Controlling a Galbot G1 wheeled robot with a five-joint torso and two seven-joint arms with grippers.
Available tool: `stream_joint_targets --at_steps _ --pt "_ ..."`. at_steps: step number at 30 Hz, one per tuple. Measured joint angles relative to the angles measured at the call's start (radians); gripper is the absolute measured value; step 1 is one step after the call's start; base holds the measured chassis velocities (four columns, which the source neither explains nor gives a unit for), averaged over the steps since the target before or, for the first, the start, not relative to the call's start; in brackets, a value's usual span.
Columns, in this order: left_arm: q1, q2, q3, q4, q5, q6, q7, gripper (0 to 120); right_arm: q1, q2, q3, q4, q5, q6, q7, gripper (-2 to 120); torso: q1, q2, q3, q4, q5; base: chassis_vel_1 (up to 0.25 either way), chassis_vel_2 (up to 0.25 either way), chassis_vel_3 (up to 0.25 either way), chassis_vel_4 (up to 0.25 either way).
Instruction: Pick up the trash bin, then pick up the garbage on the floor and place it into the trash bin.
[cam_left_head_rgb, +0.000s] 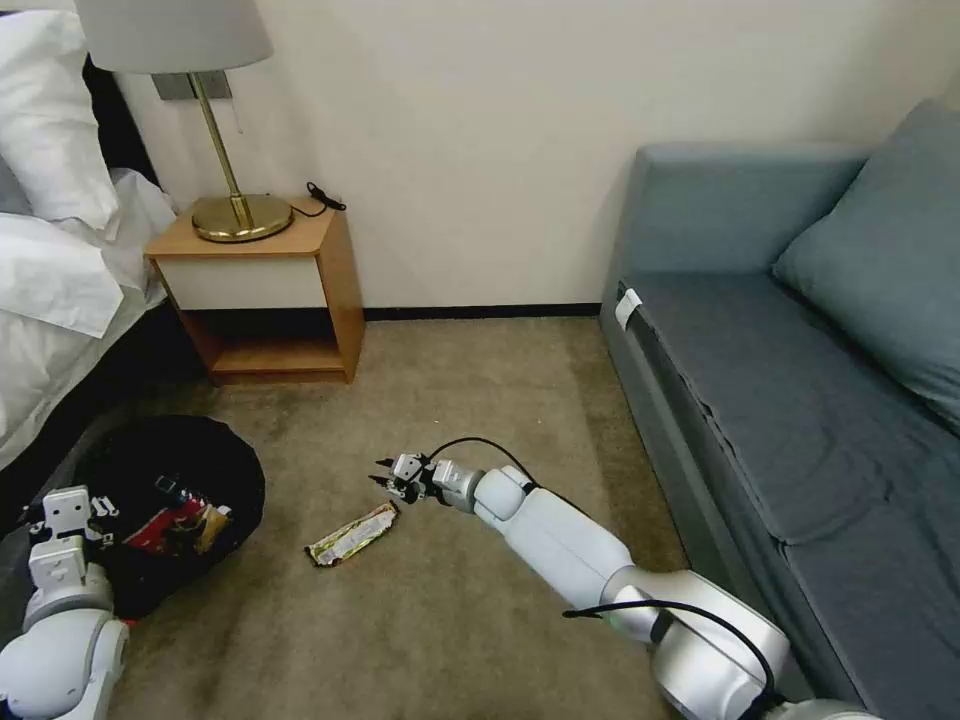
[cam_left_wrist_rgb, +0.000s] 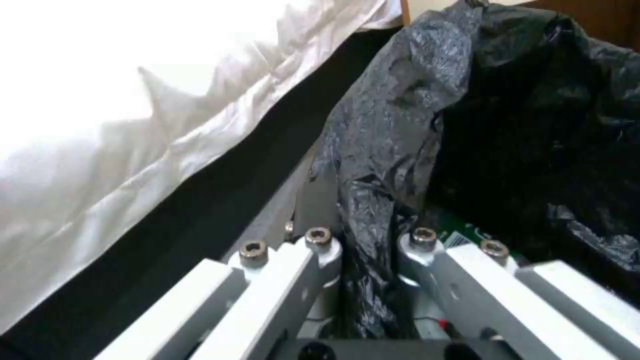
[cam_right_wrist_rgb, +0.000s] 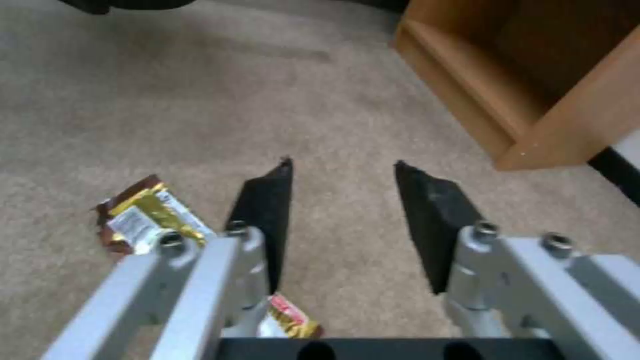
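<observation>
The trash bin (cam_left_head_rgb: 215, 470), lined with a crinkly black bag, sits low at my left beside the bed. Red and yellowish garbage (cam_left_head_rgb: 175, 525) lies inside it. My left gripper (cam_left_head_rgb: 95, 515) is at the bin's near rim. In the left wrist view the left gripper (cam_left_wrist_rgb: 369, 240) is shut on a fold of the black bag (cam_left_wrist_rgb: 400, 115). A yellow-silver snack wrapper (cam_left_head_rgb: 352, 535) lies flat on the carpet. My right gripper (cam_left_head_rgb: 393, 480) hovers just beyond it, open and holding nothing. The right wrist view shows the right gripper (cam_right_wrist_rgb: 341, 167) over bare carpet, with the wrapper (cam_right_wrist_rgb: 143, 220) beside one finger.
A wooden nightstand (cam_left_head_rgb: 270, 290) with a brass lamp (cam_left_head_rgb: 235, 205) stands against the wall behind the bin. White bedding (cam_left_head_rgb: 50, 260) hangs at the left. A grey-blue sofa (cam_left_head_rgb: 780, 400) runs along the right. Open carpet (cam_left_head_rgb: 480, 400) lies between them.
</observation>
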Motion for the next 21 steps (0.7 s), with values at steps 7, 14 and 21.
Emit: stream_joint_targets --at_steps 7,14,21 --pt "0.005 -0.015 0.007 -0.015 0.005 -0.002 0.0 4 -0.02 0.012 -0.012 -0.008 -0.012 -0.001 0.0 76 0.0 0.0 0.0 -0.0001 0.0 0.0 0.0 0.0 0.0" --pt "0.004 -0.02 0.009 -0.014 0.007 -0.004 0.0 4 -0.019 0.016 -0.006 -0.021 -0.012 0.004 -0.002 98 0.0 0.0 0.0 0.0 0.0 0.0 0.0 0.0 0.0" --pt "-0.004 -0.02 0.013 -0.007 0.008 -0.004 0.001 4 -0.024 0.017 -0.006 -0.027 -0.015 0.011 -0.006 100 0.0 0.0 0.0 -0.0001 0.0001 -0.05 0.063 0.069 -0.058"
